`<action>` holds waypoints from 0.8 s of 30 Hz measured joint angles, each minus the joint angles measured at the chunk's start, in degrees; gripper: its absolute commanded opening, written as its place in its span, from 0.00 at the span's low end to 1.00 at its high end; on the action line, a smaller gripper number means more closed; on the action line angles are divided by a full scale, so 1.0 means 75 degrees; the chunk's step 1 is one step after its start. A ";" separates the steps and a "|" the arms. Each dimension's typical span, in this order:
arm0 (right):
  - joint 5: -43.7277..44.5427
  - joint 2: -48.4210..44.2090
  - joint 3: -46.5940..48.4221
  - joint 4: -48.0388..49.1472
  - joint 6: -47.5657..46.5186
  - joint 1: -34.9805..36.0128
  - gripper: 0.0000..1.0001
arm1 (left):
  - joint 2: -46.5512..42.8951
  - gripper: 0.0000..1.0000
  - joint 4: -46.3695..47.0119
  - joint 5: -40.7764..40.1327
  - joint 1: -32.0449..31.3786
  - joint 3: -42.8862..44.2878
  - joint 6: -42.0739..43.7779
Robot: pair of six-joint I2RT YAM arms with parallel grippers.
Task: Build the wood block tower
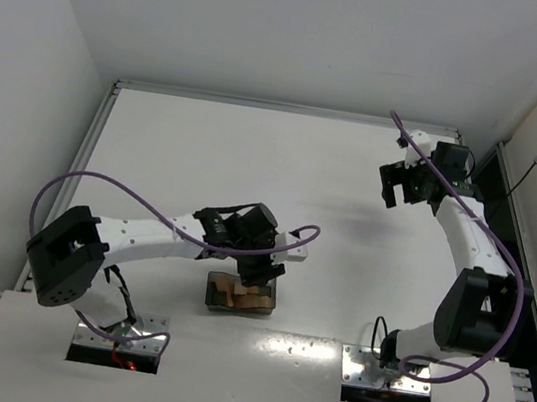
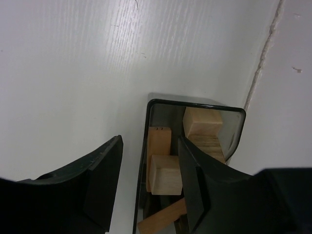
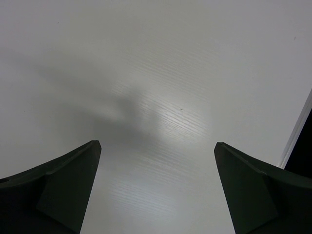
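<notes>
First pick: light tan wooden blocks point(image 2: 165, 173) lie in the small dark rectangular tray point(image 2: 195, 104). Left fingers point(image 2: 102, 180), parted and empty, apparently straddle its wall; right fingers point(image 3: 63, 185) gape, empty. Next: lower and close on the tray's wall.

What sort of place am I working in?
Probably a lab robot test cell: plain white walls enclose a white table with metal edge rails, holding a tray of wood blocks.

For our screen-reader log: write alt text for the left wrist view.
The left gripper hangs open over a dark tray holding several light tan wood blocks, one finger outside the tray's wall, the other above the blocks. The tray sits on a white table.
</notes>
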 measured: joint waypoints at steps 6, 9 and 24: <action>0.0000 0.0073 0.0003 -0.0015 -0.0012 -0.0006 1.00 | 0.0545 0.43 0.0152 -0.0047 -0.0227 0.0000 0.0006; 0.0000 0.0125 0.0003 -0.0076 -0.0032 -0.0012 1.00 | 0.0851 0.19 0.0204 -0.0067 -0.0256 0.0000 0.0000; -0.0015 0.0137 0.0003 -0.0149 -0.0032 -0.0015 1.00 | 0.0979 0.00 0.0807 -0.1676 -0.0289 -0.0131 -0.0577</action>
